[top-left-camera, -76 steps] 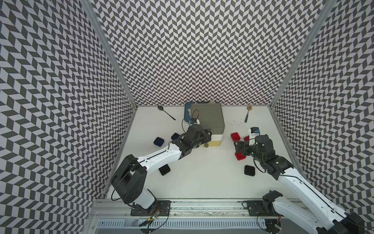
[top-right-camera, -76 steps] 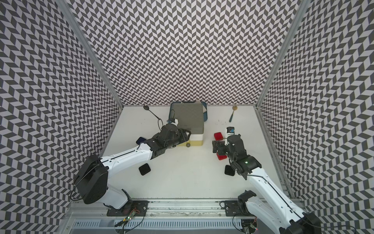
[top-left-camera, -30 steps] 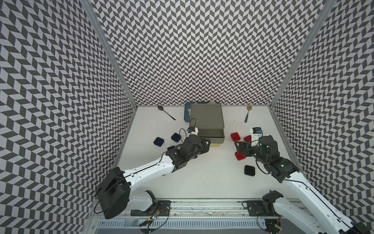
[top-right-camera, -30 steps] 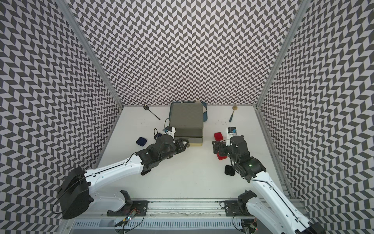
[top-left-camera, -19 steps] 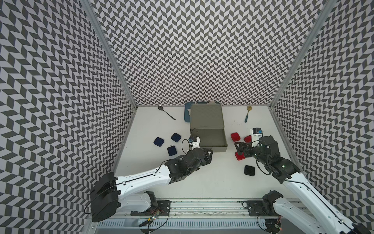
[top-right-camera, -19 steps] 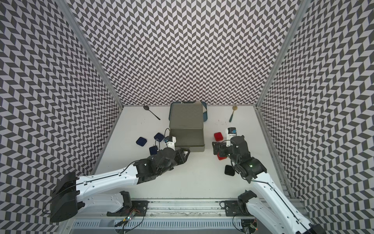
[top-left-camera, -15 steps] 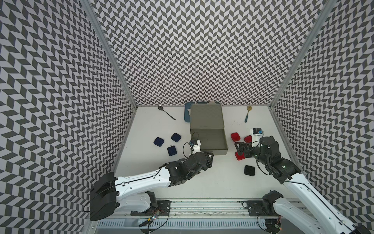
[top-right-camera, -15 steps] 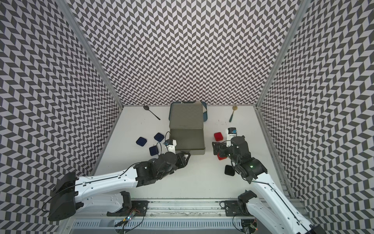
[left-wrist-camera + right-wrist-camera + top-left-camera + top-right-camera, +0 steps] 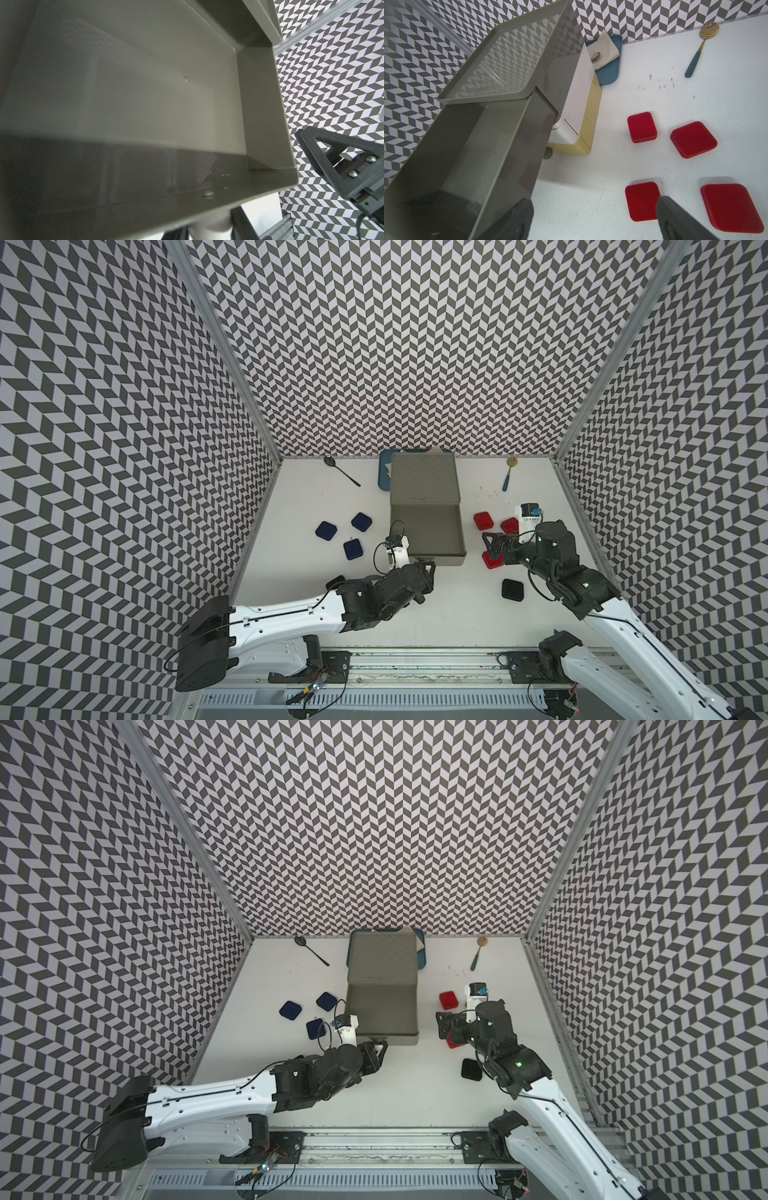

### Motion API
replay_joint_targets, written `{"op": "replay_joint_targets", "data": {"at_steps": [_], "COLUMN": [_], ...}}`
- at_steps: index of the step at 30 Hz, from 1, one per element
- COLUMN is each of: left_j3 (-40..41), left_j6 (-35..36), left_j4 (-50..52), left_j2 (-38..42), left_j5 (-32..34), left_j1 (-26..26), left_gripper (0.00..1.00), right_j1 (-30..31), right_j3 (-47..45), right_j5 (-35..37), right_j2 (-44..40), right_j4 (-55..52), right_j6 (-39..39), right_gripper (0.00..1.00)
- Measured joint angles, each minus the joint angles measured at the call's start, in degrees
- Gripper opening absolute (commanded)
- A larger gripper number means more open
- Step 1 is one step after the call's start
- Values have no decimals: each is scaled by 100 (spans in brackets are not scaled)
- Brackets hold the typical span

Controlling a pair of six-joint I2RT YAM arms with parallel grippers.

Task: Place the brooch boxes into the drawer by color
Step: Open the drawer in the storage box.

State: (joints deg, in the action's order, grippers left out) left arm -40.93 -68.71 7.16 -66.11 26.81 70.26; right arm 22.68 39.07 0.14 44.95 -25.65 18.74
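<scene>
The small three-tier chest (image 9: 424, 479) stands at the middle of the tabletop's (image 9: 457, 614) far edge. Its top grey drawer (image 9: 428, 526) is drawn right out toward the front edge, and in both top views its floor shows bare grey from wall to wall. In the right wrist view the white tier (image 9: 577, 104) and the yellow tier (image 9: 591, 116) beneath it sit shut, and a grey knob (image 9: 548, 154) peeps out under the drawer's side. Behind the chest a dark blue tray (image 9: 610, 70) holds a folded beige cloth (image 9: 604, 47) with a shiny metal piece (image 9: 595, 56) on it. The chest hides most of the tray.

The left fingers (image 9: 243, 226) are pinched narrow on the white ball knob (image 9: 209, 225) at the drawer's front. From above, the arm covers the knob.

The right fingers (image 9: 679, 220) are spread wide with nothing between them. They hang just off the drawer's front right corner, over the red brooch boxes (image 9: 693, 139). Four of these rounded-square boxes lie between the drawer and the tabletop's right edge. One finger overlaps the edge of a nearer one (image 9: 642, 201), and from above that arm hides part of the group.

Three navy blue brooch boxes (image 9: 353, 549) lie close together between the drawer and the left edge, well apart from both pairs of fingers. A black brooch box (image 9: 512, 590) lies nearer the front edge, just beside the right arm. Another black shape (image 9: 334, 582) shows past the left arm, but too much of it is covered to tell what it is.
</scene>
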Motion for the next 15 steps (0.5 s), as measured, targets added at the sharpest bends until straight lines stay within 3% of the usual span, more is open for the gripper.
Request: {"op": "replay_joint_targets", "data": {"at_steps": [2, 15], "left_j3": [7, 162], "left_j6": [4, 225], "left_j4": [4, -87], "left_j2": [22, 232], "left_j5": [37, 70], "left_j1": [0, 22], "left_gripper": [38, 72], "right_j1": [0, -450], "right_j3": [0, 326], "right_j5": [46, 13], "right_j2": [68, 1631], "right_j4": [-17, -608], "right_j6": [44, 295], "right_gripper": [97, 99]}}
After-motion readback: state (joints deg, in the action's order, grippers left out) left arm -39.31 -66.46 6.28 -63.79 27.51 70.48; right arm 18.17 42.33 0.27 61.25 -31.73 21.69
